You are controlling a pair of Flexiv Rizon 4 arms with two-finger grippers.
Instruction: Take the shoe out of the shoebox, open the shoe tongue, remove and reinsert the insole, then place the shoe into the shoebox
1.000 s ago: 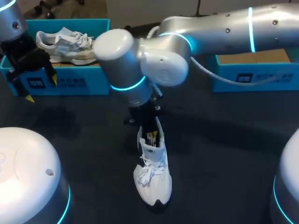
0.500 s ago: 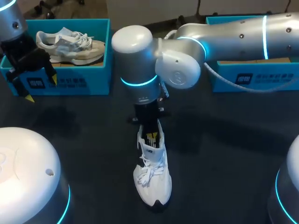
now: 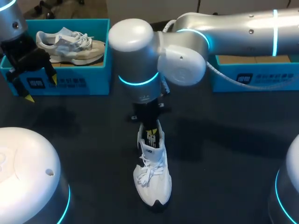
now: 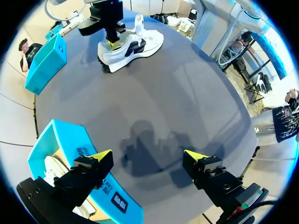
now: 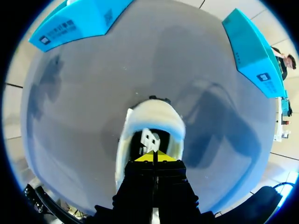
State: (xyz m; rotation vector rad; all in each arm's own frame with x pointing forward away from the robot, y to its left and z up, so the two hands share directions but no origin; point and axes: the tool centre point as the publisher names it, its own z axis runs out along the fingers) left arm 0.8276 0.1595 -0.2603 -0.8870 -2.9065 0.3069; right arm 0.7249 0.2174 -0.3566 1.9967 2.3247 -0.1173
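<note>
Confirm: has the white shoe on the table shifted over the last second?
No. The white shoe stays put, same gap to the left shoebox in the head view; toe still points toward the camera.

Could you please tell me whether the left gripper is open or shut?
Open: the left gripper has its yellow tips wide apart, with nothing between them.

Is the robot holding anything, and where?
Left gripper: nothing, jaws open. Right gripper: jaws shut inside the white shoe's opening; whether they pinch anything cannot be told.
</note>
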